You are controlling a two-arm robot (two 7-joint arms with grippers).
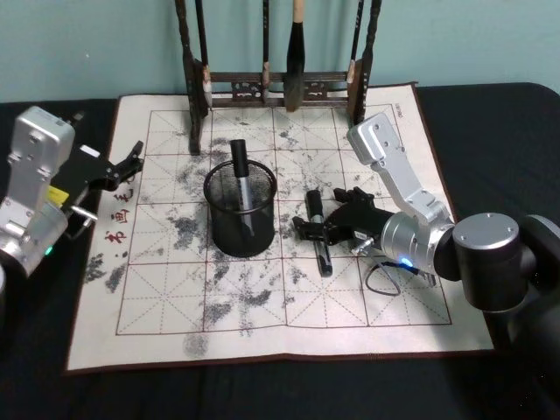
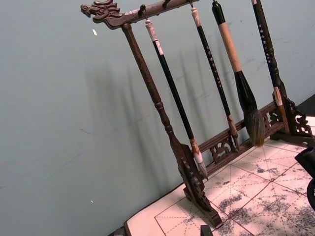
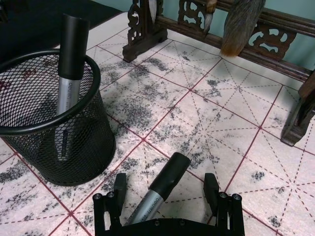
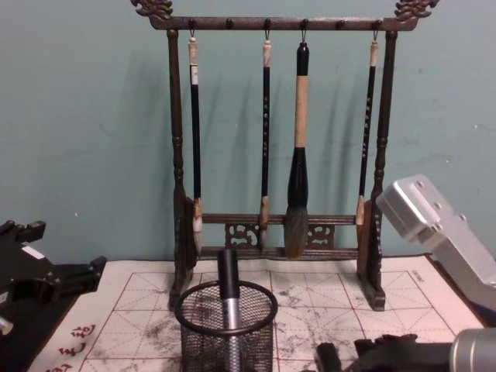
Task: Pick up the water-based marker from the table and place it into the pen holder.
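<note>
Straddled the water-based marker [image 1: 319,234] with the right gripper [image 3: 165,194], jaws open, empty, either side of its long axis. Had the left gripper [image 1: 122,166] well apart.

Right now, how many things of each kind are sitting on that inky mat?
Markers: 2, one standing in the pen holder, the other lying between the right gripper's open fingers
Pen holders: 1
Brush racks: 1
Hanging brushes: 4
Total: 8
</note>
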